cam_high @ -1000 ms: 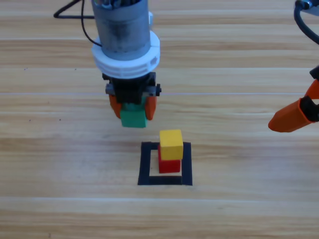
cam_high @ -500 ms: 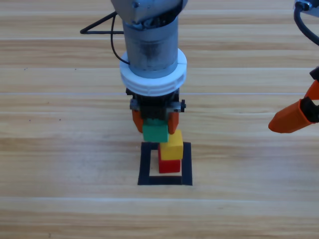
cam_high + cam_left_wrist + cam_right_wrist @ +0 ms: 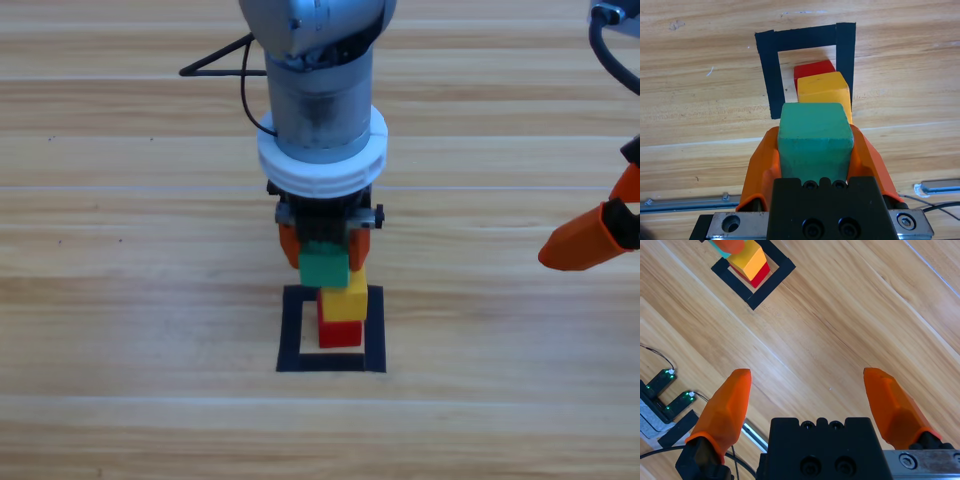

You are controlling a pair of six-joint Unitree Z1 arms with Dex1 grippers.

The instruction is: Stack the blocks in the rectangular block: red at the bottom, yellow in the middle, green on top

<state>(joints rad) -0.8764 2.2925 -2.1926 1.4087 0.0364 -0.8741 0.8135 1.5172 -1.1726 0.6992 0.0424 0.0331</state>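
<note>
Inside the rectangular block of black tape the yellow cube sits on the red cube. My left gripper is shut on the green cube, holding it in the air just above and slightly behind-left of the yellow cube, partly overlapping it in the high view. At the right edge my right gripper waits open with nothing in it.
A black cable trails behind the left arm at the top. In the right wrist view a small board with green lights and wires lies on the table at the left.
The left arm has carried the green cube right and toward the front, from left of the tape square to just above the yellow cube. The right arm has held still.
</note>
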